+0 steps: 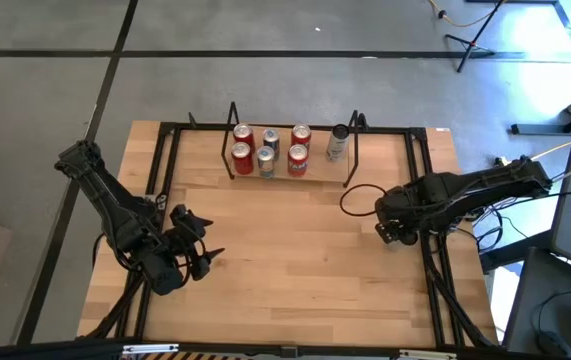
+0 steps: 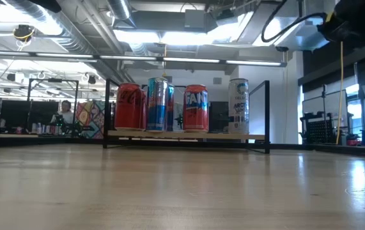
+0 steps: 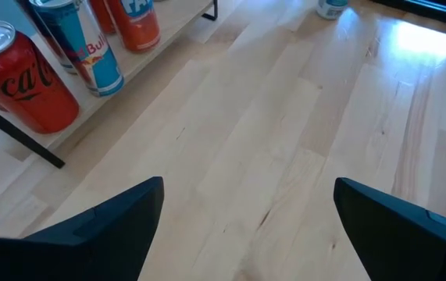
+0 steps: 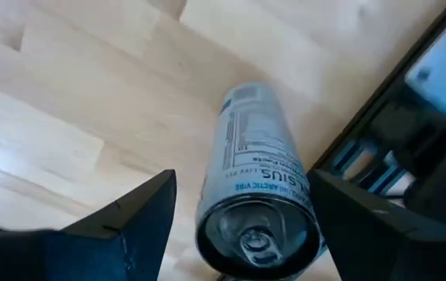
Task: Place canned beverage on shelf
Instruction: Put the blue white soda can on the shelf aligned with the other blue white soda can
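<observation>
A silver can (image 4: pixel 255 168) sits between the open fingers of my right gripper (image 4: pixel 242 179), its top end toward the wrist camera. It seems to stand upright on the table by the right-hand table rail. In the high view my right gripper (image 1: pixel 393 232) hides the can. The shelf (image 1: pixel 285 178) stands at the far middle of the table and holds several upright cans, red, blue-silver and one white (image 1: pixel 337 142). They also show in the low view (image 2: pixel 188 135). My left gripper (image 1: pixel 208 242) is open and empty at the near left, high over bare table (image 3: pixel 246 226). My right gripper has one finger on either side of the silver can's upper part, coming from above. A gap shows beside one finger (image 4: pixel 140 226). I cannot tell whether the other finger (image 4: pixel 355 226) touches the can's wall (image 4: pixel 312 222).
Black table rails (image 1: pixel 427 200) run along the left and right sides of the wood top. A black cable loop (image 1: pixel 357 198) lies between the shelf and my right arm. Bare wood (image 1: pixel 295 260) spreads in front of the shelf. A person (image 2: pixel 65 110) sits far off in the room.
</observation>
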### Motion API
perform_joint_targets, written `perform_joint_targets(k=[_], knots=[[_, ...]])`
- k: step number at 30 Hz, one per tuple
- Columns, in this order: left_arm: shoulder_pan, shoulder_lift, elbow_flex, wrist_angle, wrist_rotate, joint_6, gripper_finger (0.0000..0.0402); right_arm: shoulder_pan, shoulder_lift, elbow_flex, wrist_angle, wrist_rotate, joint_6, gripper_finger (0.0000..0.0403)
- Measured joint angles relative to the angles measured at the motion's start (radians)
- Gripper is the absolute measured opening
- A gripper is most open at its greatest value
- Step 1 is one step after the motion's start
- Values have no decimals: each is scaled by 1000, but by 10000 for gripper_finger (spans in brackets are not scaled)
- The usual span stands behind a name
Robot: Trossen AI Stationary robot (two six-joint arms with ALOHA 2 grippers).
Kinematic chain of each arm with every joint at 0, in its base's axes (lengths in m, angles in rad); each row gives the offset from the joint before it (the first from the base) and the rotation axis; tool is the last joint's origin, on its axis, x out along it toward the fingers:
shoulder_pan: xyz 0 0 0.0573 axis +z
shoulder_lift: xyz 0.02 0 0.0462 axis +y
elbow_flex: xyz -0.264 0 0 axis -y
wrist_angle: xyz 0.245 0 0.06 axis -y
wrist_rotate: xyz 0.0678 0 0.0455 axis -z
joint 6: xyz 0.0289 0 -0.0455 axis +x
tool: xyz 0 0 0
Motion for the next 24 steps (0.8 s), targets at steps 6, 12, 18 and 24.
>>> perform_joint_targets(k=[6,12,18,24], knots=[[0,0,0,-1,0,0,371,0,0,0,-1,75,-53,281],[0,0,0,0,1,0,371,-1,0,0,-16,88,-175,342],[0,0,0,0,2,-1,371,-23,0,-12,-19,120,-203,392],[0,0,0,0,4,-2,371,-20,0,-11,51,120,-229,361]])
